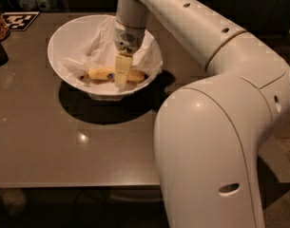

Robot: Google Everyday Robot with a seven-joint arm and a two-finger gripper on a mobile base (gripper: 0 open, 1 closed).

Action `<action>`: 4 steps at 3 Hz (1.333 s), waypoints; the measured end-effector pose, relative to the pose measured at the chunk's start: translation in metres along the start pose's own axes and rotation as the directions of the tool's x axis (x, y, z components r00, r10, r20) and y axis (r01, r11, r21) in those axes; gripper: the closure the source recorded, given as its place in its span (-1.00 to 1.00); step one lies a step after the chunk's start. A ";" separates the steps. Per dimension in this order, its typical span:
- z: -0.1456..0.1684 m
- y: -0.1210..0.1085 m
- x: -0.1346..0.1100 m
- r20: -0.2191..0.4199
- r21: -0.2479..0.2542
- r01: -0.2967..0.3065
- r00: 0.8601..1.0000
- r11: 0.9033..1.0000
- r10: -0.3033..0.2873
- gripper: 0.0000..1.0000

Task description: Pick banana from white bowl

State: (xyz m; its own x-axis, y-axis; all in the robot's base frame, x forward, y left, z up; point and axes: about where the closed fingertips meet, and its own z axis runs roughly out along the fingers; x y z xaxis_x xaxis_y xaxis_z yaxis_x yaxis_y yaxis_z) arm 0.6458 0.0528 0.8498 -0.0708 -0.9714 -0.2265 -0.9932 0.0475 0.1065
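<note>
Claw (120,76) hangs inside the white bowl (61,49), right at the banana (101,73). The banana lies across the bowl's 6 o'clock side on crumpled white paper (94,39). The bowl sits at 11 o'clock on the brown desk (63,141). The white arm (216,46) sweeps in from 4 o'clock. A checkered tag (21,19) lies at the desk's 10 o'clock corner.

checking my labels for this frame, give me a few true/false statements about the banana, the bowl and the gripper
1. The banana lies inside the white bowl. True.
2. The gripper hangs beside the bowl, outside its rim. False: it reaches down inside the bowl, at the banana's middle.
3. The bowl stands on the table. True.
4. The banana is raised above the bowl's rim. False: it lies low in the bowl, on the white lining.
</note>
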 end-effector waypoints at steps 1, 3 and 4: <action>0.001 0.001 0.000 -0.005 0.005 0.004 1.000 1.000 -0.004 -0.03; 0.001 0.001 0.000 -0.005 0.005 0.004 1.000 1.000 -0.004 0.90; -0.014 0.005 -0.006 0.039 0.069 0.027 0.999 0.997 -0.030 1.00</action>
State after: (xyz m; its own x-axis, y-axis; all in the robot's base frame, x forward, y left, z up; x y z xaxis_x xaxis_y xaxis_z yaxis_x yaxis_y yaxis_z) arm 0.6422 0.0557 0.8651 -0.0447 -0.9626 -0.2674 -0.9987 0.0370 0.0337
